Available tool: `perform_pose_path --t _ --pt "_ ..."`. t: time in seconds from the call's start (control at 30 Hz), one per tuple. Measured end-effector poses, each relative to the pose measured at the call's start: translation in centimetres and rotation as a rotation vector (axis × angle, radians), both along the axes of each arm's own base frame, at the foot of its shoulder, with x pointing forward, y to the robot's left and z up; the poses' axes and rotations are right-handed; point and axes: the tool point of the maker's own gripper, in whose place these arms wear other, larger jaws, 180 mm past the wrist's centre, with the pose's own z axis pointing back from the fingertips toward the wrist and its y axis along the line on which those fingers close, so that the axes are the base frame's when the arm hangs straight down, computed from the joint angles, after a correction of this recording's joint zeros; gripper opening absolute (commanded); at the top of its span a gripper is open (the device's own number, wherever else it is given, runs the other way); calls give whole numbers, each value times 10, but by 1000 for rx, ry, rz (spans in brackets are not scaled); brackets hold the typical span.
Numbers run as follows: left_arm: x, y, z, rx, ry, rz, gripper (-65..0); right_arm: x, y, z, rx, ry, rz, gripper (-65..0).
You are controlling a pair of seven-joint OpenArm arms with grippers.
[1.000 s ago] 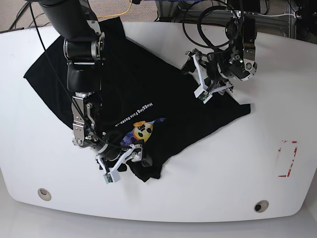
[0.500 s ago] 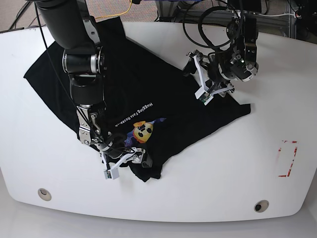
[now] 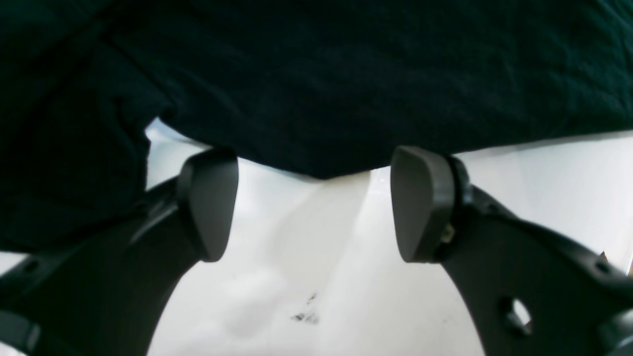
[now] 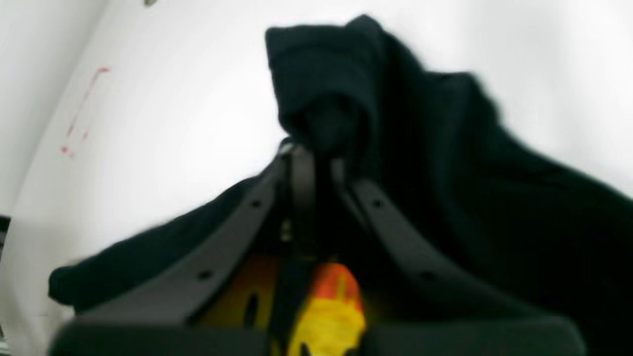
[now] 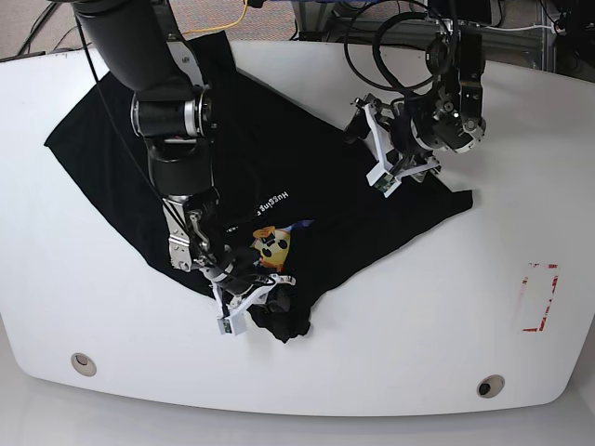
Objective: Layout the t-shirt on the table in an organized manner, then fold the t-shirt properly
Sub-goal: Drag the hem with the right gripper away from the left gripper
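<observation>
Black knit cloth of the t-shirt [image 5: 279, 177] lay spread across the glossy white surface [image 5: 390, 325]. We observed that the right pincer [image 5: 251, 299], apart a second earlier, had clamped together on a bunched fold of the t-shirt near its collar end, just beside the orange-yellow print [image 5: 271, 243], and had shifted rightward. The left pincer [image 5: 390, 163] stayed apart over the cloth's far edge. A red tape rectangle [image 5: 539, 297] and two metal-ringed holes [image 5: 490, 386] marked the curved surface.

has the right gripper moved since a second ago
Yes. In the base view the right gripper has shifted toward the red tape rectangle, and its fingers have shut on the t-shirt.
</observation>
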Motion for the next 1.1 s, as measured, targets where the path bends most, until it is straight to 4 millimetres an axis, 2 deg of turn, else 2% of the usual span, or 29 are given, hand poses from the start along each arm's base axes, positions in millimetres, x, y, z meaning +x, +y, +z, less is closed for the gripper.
perform_pose_path --t 0.23,0.4,0.47,0.6,0.83,1.1 --pt "-1 -3 0 -2 0 -9 -211 4 0 6 -15 -4 17 -650" --pt "-8 -23 0 -10 4 -81 -211 6 -2 23 -60 -22 56 -650" --pt "-14 -37 1 -27 6 -122 -211 8 -2 36 -75 -49 67 -650" --pt "-17 -48 2 -43 5 -152 -211 7 -2 61 -125 -99 102 -650" --pt "-17 -42 0 -20 8 -148 -211 -4 -4 99 -220 -177 148 -650" --pt "-15 -44 1 -24 2 -152 -210 -4 -5 161 -282 -320 160 -650"
